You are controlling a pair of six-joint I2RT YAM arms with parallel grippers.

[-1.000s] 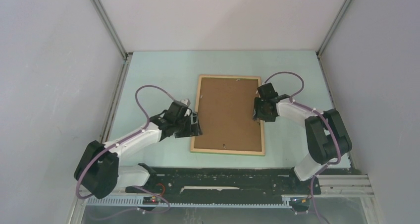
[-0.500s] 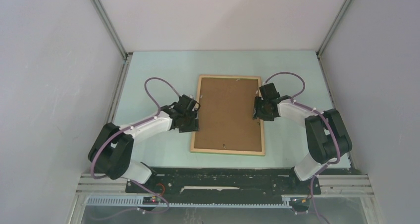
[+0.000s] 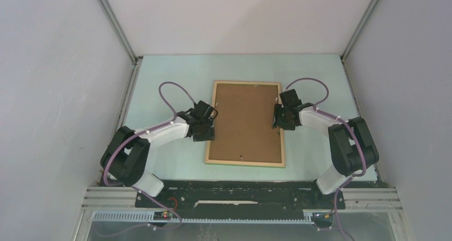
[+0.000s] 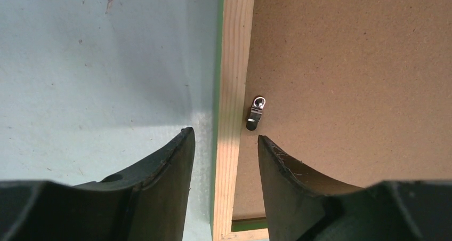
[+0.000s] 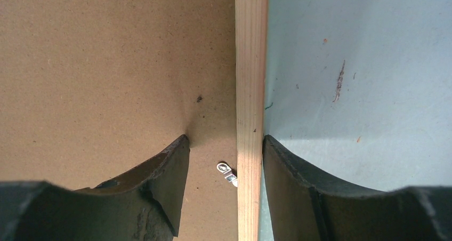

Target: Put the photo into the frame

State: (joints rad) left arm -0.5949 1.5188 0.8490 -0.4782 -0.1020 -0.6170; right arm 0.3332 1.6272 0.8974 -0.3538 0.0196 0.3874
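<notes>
The frame point(image 3: 245, 161) lies flat mid-table with its light wood face up. The photo point(image 3: 246, 121) sits inside it with its brown board back up; the print side is hidden. My left gripper point(image 3: 209, 126) is open and straddles the frame's left rail point(image 4: 234, 65), with one finger over the table and one over the board point(image 4: 346, 65). A small metal tab point(image 4: 256, 112) lies just ahead of it. My right gripper point(image 3: 278, 119) is open and straddles the right rail point(image 5: 250, 49). Its inner finger rests on the board point(image 5: 106, 54), beside another tab point(image 5: 226, 171).
The pale blue-green table point(image 3: 170, 75) is walled by grey panels on three sides. A black base rail point(image 3: 240, 195) runs along the near edge. A strip of the frame's green point(image 4: 248, 225) shows at the board's near corner.
My left arm has shifted a little, and its gripper has turned slightly at about the same spot on the left rail. The right arm, the frame and the photo have not moved.
</notes>
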